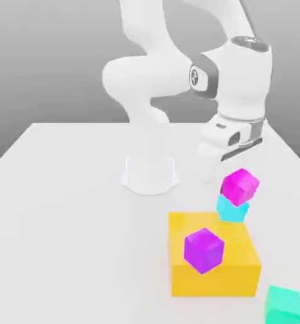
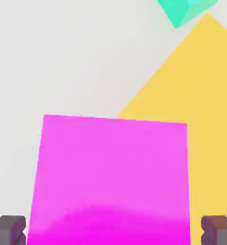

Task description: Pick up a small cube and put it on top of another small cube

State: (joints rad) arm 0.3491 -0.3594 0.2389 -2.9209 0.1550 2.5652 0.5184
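Observation:
The small magenta cube rests, slightly tilted, on top of the light cyan cube on a yellow block. My gripper hangs just above and behind the pair. In the hand view the magenta cube lies between my two dark fingertips. A narrow gap shows on each side, so the gripper is open and grips nothing. From the hand camera the magenta cube hides the cyan one.
A large yellow block stands under the stack, with a violet-purple cube on top. A teal cube lies at the exterior view's lower right. The arm's base stands behind, on the table.

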